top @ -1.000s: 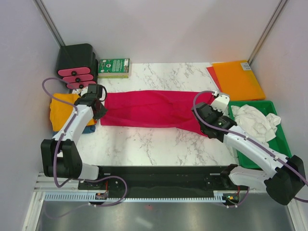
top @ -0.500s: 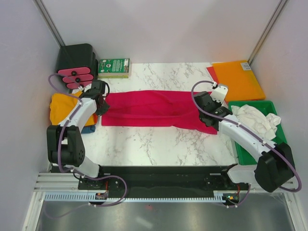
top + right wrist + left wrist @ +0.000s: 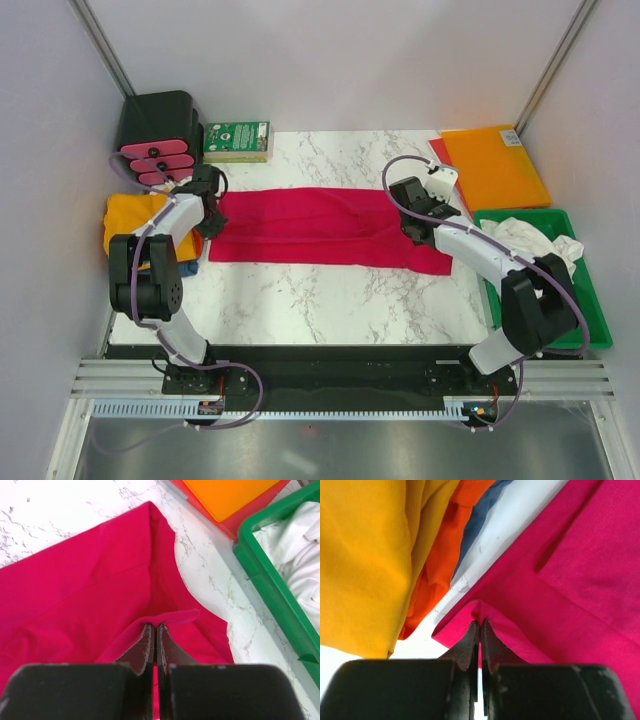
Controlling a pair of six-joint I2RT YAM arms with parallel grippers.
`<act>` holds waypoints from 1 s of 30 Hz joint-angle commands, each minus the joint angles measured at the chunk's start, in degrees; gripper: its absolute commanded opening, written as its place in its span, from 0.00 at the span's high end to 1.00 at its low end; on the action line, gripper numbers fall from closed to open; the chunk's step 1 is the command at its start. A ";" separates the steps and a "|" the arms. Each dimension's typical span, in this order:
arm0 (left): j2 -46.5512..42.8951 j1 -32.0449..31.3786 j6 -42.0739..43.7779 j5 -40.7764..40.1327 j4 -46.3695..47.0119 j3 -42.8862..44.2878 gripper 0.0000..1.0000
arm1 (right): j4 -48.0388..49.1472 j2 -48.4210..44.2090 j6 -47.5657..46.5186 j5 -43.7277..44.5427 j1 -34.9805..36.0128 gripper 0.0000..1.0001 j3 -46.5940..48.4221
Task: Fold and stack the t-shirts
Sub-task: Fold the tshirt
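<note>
A crimson-red t-shirt [image 3: 320,227] lies stretched across the marble table as a long band. My left gripper [image 3: 210,213] is shut on its left hem [image 3: 470,611]; the cloth folds up between the fingertips. My right gripper [image 3: 415,222] is shut on a raised fold of the shirt's right part [image 3: 170,616]. A golden-yellow t-shirt [image 3: 135,225] lies bunched at the table's left edge, over blue cloth [image 3: 482,510]. A white t-shirt [image 3: 535,245] is crumpled in the green tray [image 3: 580,300].
An orange plastic sheet [image 3: 492,163] lies at the back right, beside the tray. A black box with pink handles [image 3: 158,135] and a green book [image 3: 236,140] stand at the back left. Grey walls close in both sides.
Both grippers have carried the shirt's ends down toward the table, the red shirt still lying in a long band. Both arms reach farther over the table now.
</note>
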 commanded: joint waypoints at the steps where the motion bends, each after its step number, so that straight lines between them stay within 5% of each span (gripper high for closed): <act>1: 1.96 1.23 -1.47 -2.29 1.64 3.90 0.98 | 3.29 2.87 -0.92 0.32 -0.77 1.00 4.32; 26: 9.70 1.23 -1.74 -2.91 1.46 9.62 0.98 | 7.86 11.67 -2.50 -1.43 -3.15 1.00 8.11; 29: 7.69 0.97 -2.00 -2.46 1.46 10.24 0.87 | 8.74 10.00 -3.29 -1.52 -3.23 1.00 7.93; 30: 7.15 0.79 -2.17 -2.64 1.37 10.24 0.75 | 9.00 9.56 -3.73 -1.61 -3.15 1.00 7.93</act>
